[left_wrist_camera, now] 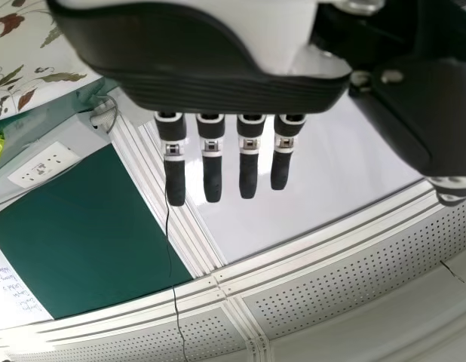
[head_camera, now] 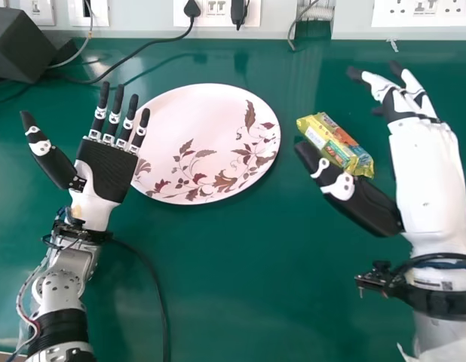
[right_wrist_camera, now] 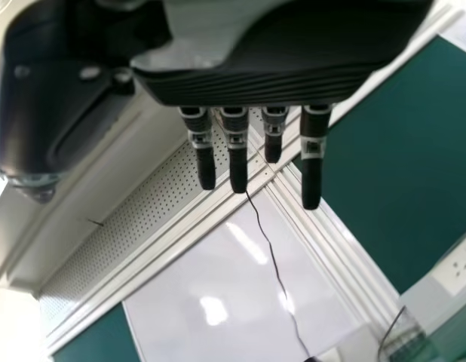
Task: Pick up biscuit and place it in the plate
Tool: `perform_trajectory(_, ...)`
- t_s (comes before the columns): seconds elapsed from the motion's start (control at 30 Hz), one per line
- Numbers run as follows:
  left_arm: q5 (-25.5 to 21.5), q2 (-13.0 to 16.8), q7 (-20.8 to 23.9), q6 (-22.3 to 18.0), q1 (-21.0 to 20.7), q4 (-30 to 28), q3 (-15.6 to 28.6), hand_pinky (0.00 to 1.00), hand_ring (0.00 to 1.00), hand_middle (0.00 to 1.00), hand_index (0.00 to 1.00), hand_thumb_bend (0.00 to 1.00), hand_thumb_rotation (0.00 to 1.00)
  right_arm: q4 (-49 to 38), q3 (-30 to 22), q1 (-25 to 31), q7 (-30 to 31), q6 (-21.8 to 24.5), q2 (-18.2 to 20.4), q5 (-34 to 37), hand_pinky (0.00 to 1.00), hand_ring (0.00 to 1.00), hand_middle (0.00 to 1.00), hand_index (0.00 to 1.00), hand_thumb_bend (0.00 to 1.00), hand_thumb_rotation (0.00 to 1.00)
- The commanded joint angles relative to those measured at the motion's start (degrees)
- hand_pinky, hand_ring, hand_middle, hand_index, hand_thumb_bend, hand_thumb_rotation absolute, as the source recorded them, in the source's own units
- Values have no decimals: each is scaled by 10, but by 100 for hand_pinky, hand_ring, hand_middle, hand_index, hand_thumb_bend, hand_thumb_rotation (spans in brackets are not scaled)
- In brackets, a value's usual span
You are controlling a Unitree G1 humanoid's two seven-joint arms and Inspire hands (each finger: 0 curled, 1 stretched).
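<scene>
In the head view the biscuit packet (head_camera: 336, 143), yellow and green, lies on the table to the right of the plate (head_camera: 195, 147), which is pinkish white with brown leaves. My right hand (head_camera: 418, 151) is open just right of the packet, its thumb along the packet's near side. My left hand (head_camera: 106, 170) is open, palm up, at the plate's left edge, fingertips close to the rim. The right wrist view has my right hand (right_wrist_camera: 248, 83) with straight fingers; the left wrist view has my left hand (left_wrist_camera: 233, 87), also straight-fingered, and part of the plate (left_wrist_camera: 37, 53).
The green table (head_camera: 255, 279) runs back to a wall with sockets (head_camera: 216, 10). A dark box (head_camera: 20, 45) stands at the back left, with black cables behind the plate. Another cable (head_camera: 159, 290) runs beside the left forearm.
</scene>
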Motion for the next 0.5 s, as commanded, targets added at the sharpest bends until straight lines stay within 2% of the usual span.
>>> perform_trajectory(0.0, 11, -16, -5, 2, 35, 35, -4, 83, 86, 88, 93, 100, 70, -13, 5, -7, 6, 9, -4, -38, 66, 79, 88, 88, 95, 26)
perform_trajectory(0.1, 12, -15, -4, 0, 34, 37, -4, 88, 86, 88, 94, 100, 70, -23, 10, -13, 19, 23, -3, -79, 65, 79, 87, 88, 96, 26)
perform_trajectory(0.47, 13, -18, -7, -3, 32, 39, -4, 93, 87, 89, 97, 100, 74, -41, 19, -45, 65, 59, -7, -185, 66, 79, 87, 88, 95, 26)
